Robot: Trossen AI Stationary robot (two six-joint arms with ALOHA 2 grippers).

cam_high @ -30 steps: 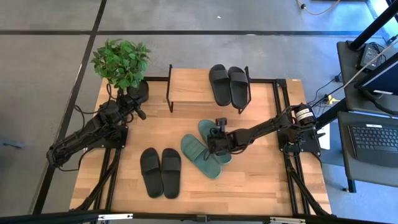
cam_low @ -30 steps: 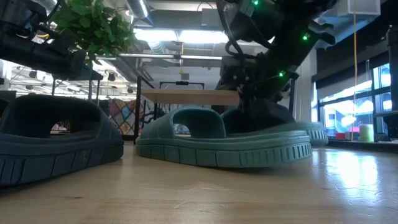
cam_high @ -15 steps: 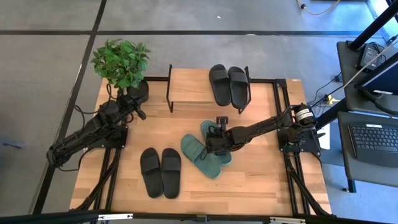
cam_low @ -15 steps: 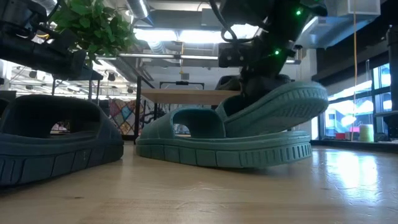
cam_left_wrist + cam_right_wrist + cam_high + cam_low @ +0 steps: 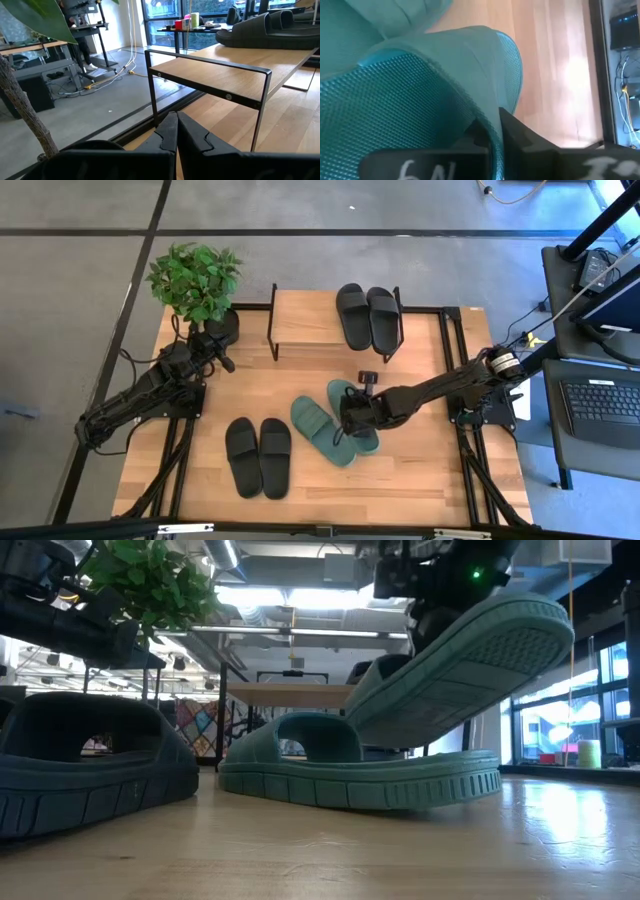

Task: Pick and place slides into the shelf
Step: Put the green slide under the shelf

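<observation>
The right pincer (image 5: 352,420) is clamping one green slide (image 5: 460,670) by its edge and is now lifting it higher off the table (image 5: 420,460) — tilted above its mate (image 5: 360,775). The left pincer (image 5: 176,131) is waiting closed near the shelf (image 5: 305,318).

The right arm stretches low across the worktop from its base at the right edge toward the middle, its wrist turned. The right gripper (image 5: 352,418) is clamped on the edge of a green slide (image 5: 470,665), holding it tilted up off the worktop. The left arm lies folded along the left side, its left gripper (image 5: 176,131) closed, fingers together.
</observation>
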